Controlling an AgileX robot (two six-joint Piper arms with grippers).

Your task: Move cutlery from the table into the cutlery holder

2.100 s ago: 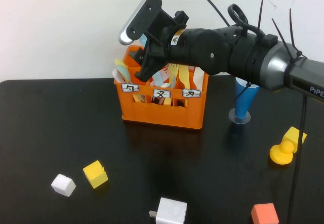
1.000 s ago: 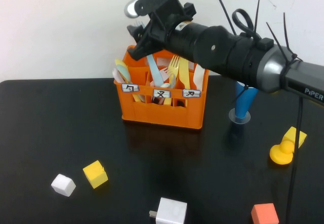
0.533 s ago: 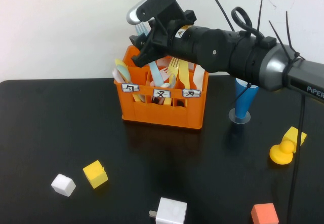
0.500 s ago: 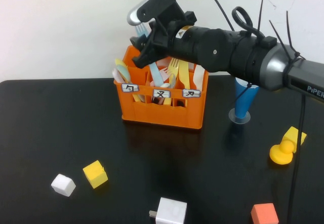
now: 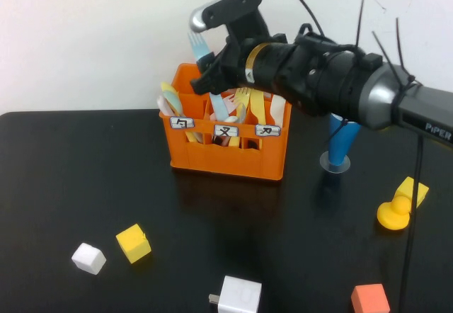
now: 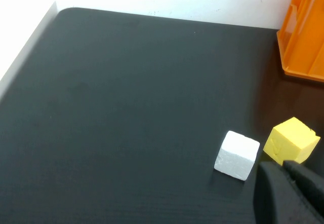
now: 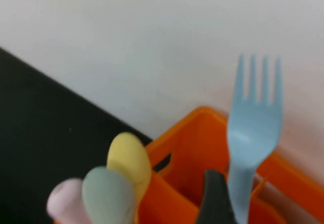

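Note:
My right gripper (image 5: 207,74) is shut on the handle of the light blue fork (image 5: 197,44) and holds it upright, tines up, over the back left corner of the orange cutlery holder (image 5: 228,150). In the right wrist view the fork (image 7: 253,127) stands beside one dark finger (image 7: 214,198), above the holder's rim (image 7: 195,127). The mint-green spoon (image 7: 108,195) stands in the holder beside a yellow and a pink spoon. My left gripper (image 6: 288,191) is shut and empty, low over the black table (image 6: 126,107), out of the high view.
A blue cone cup (image 5: 341,143) stands right of the holder. A yellow cube (image 5: 133,243), a white cube (image 5: 88,258), a white block (image 5: 239,295), an orange cube (image 5: 370,299) and a yellow toy (image 5: 400,207) lie on the table. The two cubes sit by my left gripper.
My right gripper stayed level over the holder with the fork and its wrist shifted right. The fork's tines now show above the holder's back left corner.

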